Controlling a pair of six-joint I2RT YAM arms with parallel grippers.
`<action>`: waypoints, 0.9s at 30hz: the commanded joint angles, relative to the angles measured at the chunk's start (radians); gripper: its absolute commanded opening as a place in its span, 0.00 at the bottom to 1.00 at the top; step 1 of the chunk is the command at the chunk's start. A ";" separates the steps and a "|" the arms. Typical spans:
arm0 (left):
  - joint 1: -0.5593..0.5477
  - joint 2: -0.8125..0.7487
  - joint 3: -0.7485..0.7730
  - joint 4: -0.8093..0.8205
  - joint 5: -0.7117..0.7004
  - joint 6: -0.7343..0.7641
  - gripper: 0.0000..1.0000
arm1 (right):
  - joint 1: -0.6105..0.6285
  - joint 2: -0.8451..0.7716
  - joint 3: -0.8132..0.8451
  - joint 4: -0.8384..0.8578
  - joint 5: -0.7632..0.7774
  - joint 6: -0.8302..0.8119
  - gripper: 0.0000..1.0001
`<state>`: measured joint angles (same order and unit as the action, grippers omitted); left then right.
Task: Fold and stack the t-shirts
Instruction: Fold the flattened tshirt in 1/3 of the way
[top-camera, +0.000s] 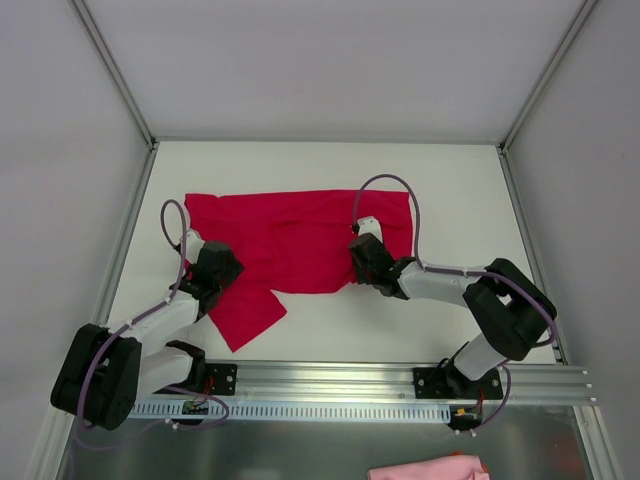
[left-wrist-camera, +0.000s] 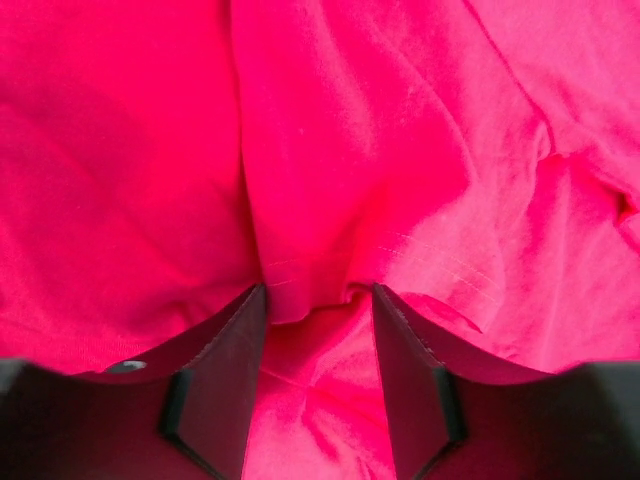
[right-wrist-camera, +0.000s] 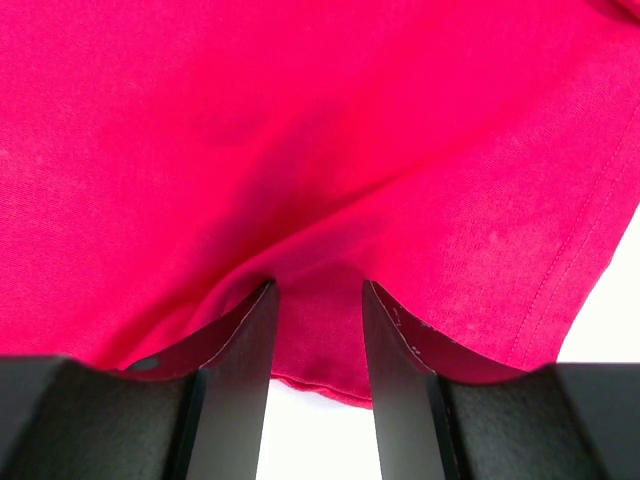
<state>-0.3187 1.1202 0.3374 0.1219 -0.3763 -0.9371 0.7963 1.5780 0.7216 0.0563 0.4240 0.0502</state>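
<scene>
One crimson t-shirt lies spread on the white table, partly folded, with a flap reaching toward the near edge. My left gripper rests on its left part. In the left wrist view the gripper is open, its fingers apart with a wrinkled ridge of cloth between them. My right gripper sits on the shirt's near edge, right of centre. In the right wrist view the gripper is open, and the cloth with its hem lies between and over the fingertips.
A pink cloth lies at the bottom edge, in front of the arm rail. White walls with metal posts enclose the table on the left, back and right. White table surface shows behind the shirt.
</scene>
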 joint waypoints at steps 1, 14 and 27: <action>0.009 -0.056 -0.001 -0.033 -0.049 -0.031 0.45 | 0.001 0.045 0.004 -0.035 -0.050 -0.006 0.44; 0.009 -0.042 0.008 -0.065 -0.070 -0.043 0.20 | 0.001 0.039 0.004 -0.041 -0.050 -0.004 0.44; 0.009 -0.016 0.006 -0.045 -0.072 -0.031 0.28 | 0.001 0.048 0.012 -0.042 -0.044 -0.009 0.44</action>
<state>-0.3187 1.0992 0.3374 0.0551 -0.4255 -0.9695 0.7959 1.5879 0.7303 0.0635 0.4137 0.0467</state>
